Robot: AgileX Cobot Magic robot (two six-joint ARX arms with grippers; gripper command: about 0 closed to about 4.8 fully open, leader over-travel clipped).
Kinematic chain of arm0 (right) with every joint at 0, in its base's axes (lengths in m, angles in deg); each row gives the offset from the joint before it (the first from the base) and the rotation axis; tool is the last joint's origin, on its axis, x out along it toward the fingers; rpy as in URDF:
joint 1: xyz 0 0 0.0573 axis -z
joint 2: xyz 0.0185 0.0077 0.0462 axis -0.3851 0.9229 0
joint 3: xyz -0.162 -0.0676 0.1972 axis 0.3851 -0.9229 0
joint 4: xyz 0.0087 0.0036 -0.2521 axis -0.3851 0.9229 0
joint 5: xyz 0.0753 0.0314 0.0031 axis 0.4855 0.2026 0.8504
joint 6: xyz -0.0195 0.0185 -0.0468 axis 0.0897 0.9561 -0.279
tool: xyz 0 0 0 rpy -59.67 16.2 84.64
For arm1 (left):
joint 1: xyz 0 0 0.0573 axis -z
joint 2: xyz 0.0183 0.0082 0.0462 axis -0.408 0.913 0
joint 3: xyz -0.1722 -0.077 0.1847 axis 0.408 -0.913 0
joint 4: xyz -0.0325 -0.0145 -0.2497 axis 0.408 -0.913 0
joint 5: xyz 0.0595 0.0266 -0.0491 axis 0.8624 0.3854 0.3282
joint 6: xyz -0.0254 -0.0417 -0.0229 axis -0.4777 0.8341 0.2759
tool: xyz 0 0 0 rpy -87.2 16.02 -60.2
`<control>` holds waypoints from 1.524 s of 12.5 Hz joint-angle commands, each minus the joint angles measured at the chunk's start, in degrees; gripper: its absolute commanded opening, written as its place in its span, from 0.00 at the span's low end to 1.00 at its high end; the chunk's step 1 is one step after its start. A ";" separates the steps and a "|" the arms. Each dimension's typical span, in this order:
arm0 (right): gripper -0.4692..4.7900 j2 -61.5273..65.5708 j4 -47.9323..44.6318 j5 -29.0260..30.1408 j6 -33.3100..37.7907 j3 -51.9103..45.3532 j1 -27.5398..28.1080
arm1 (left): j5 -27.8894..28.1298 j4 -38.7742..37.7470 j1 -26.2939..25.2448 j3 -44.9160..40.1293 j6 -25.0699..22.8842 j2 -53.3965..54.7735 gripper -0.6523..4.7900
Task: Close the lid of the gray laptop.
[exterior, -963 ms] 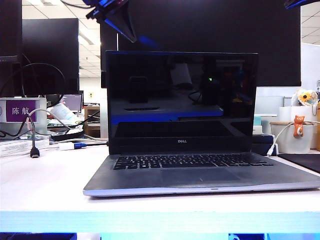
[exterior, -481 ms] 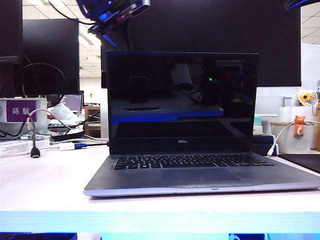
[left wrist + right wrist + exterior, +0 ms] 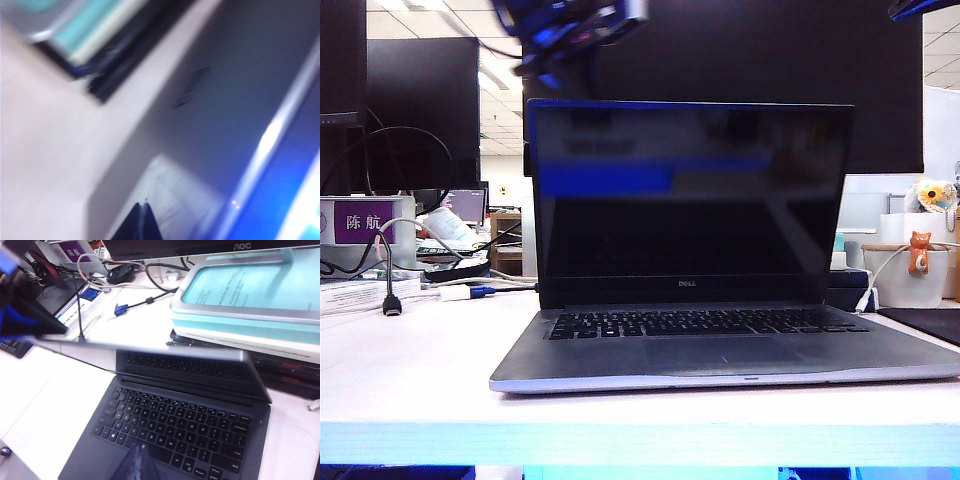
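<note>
My left pincer [image 3: 570, 25] has pushed the lid [image 3: 688, 200] of the gray laptop [image 3: 720, 355] forward on the worktop [image 3: 410, 370]. Both pincers look pressed together; right pincer [image 3: 136, 462] hangs above the keys.

Bright office light fills the room. The left wrist view is badly blurred. The laptop [image 3: 720, 330] screen is shiny, with smeared blue reflections. The left gripper [image 3: 570, 25] looks blurry too.
</note>
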 commanded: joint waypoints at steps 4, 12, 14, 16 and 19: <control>0.08 -0.17 1.57 0.44 -1.73 0.15 0.04 | -0.31 1.40 7.32 -3.30 6.45 -0.04 0.11; 0.08 -0.17 1.88 0.02 -2.86 -0.02 0.13 | 3.23 6.21 9.51 -10.40 9.22 -3.45 0.11; 0.08 -0.17 1.88 0.02 -3.04 -0.02 0.13 | 2.99 4.98 10.01 -10.43 10.23 -3.87 0.11; 0.08 -0.17 2.47 0.02 -3.06 -0.02 0.13 | 3.13 4.63 11.19 -10.43 11.56 -4.02 0.11; 0.08 -0.17 3.15 0.04 -3.45 -0.07 0.13 | 4.20 4.57 12.28 -10.43 14.03 -4.09 0.11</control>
